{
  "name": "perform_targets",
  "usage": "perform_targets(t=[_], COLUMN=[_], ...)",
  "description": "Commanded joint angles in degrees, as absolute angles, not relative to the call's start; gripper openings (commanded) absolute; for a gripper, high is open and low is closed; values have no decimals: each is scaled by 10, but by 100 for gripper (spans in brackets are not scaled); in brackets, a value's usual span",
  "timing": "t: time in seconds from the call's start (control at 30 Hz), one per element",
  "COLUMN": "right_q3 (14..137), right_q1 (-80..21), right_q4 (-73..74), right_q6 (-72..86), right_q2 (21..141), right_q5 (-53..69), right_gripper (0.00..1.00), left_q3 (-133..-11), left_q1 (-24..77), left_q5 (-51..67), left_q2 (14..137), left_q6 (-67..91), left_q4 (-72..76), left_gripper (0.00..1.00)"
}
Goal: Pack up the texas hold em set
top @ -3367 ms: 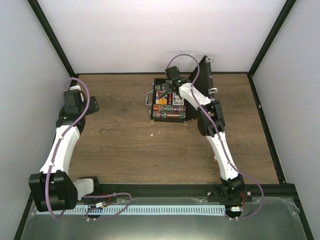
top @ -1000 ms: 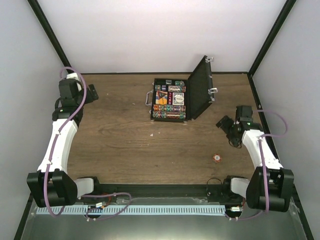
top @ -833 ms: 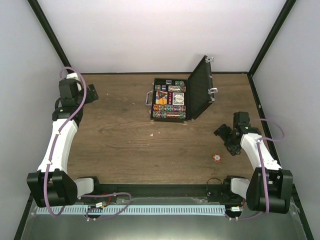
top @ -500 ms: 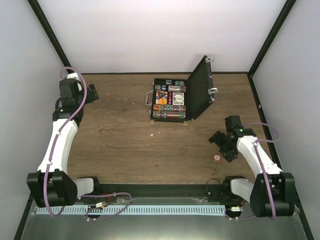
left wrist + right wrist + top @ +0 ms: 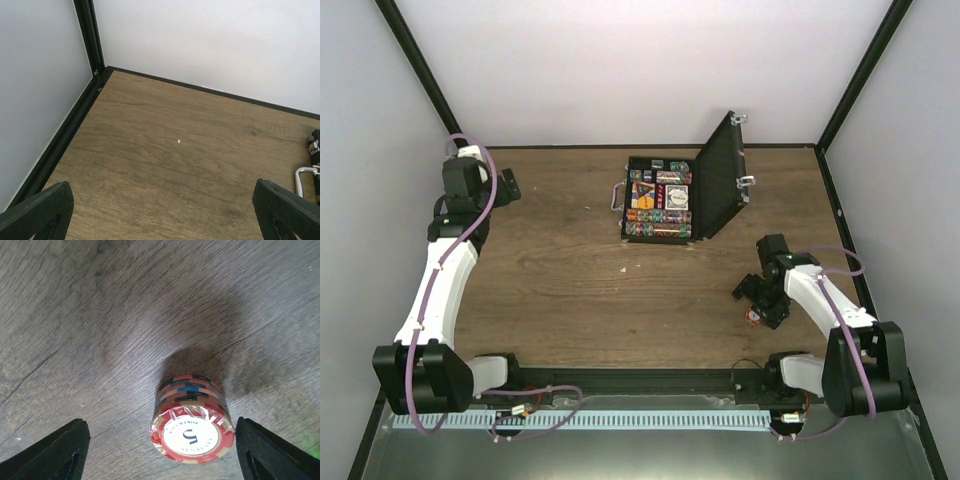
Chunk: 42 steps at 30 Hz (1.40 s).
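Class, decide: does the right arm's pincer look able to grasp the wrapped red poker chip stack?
Probably yes: the right pincer stands open astride the wrapped red poker chip stack, with nothing between.

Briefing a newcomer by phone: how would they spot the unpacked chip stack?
From the open black case at the table's far middle, go near-right to the right gripper. Under it a chip stack stands alone on wood, red-rimmed, top marked 5.
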<state>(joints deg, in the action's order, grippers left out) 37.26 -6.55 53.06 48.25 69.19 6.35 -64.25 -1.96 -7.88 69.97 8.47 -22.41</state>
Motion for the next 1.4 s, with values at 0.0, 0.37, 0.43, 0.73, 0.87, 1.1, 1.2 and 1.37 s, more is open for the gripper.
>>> perform_targets(t=[0.0,0.37,0.43,0.73,0.87,1.1,1.2,1.37], right_q3=[361,354,352,342,345,349,349,353], right_q1=[-79,-97,-99,-101,-101,-130,-174,-285], right_q4=[520,504,500,483,459,390,364,279], right_q6=[472,466,463,457,443,397,378,358], right_q2=[696,726,727,727,722,673,639,613], right_q5=[72,75,77,92,111,142,146,155], right_gripper=[79,69,60,44,43,39,37,37], left_q3=[-638,-637,-637,-636,-634,-630,-626,-615], left_q1=[-17,-14,-14,-11,-10,-10,-10,-9], left_q5=[-87,-90,-91,-94,-97,-91,-83,-16], left_q2=[689,690,690,687,682,686,685,680], left_q6=[78,77,77,76,75,79,81,82], left_q4=[-221,-221,-221,-220,-218,-212,-207,-182], left_gripper=[100,100,100,100,100,100,100,100])
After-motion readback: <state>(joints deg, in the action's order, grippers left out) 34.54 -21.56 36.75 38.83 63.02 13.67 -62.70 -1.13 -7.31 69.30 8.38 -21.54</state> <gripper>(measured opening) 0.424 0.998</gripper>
